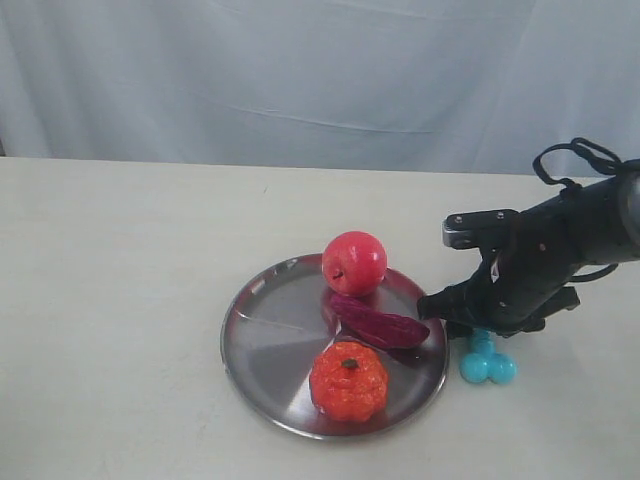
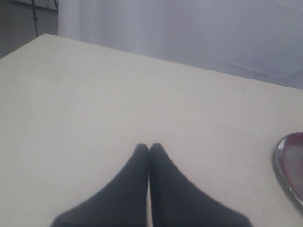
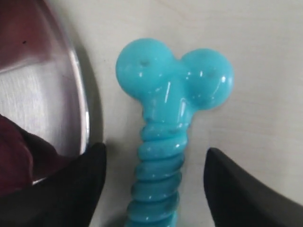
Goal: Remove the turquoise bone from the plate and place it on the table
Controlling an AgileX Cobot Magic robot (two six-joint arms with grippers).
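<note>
Black and pinched together on nothing, my left gripper (image 2: 149, 147) hangs over the table (image 2: 94, 104). Rightward sits the plate (image 1: 268, 340); just past its rim the turquoise bone (image 1: 487, 364) lies on the table, my right gripper (image 3: 155, 153) spread wide astride it, not touching.

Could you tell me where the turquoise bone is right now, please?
In the exterior view the turquoise bone lies on the table just right of the plate, off its rim, inside the open right claw.
</note>
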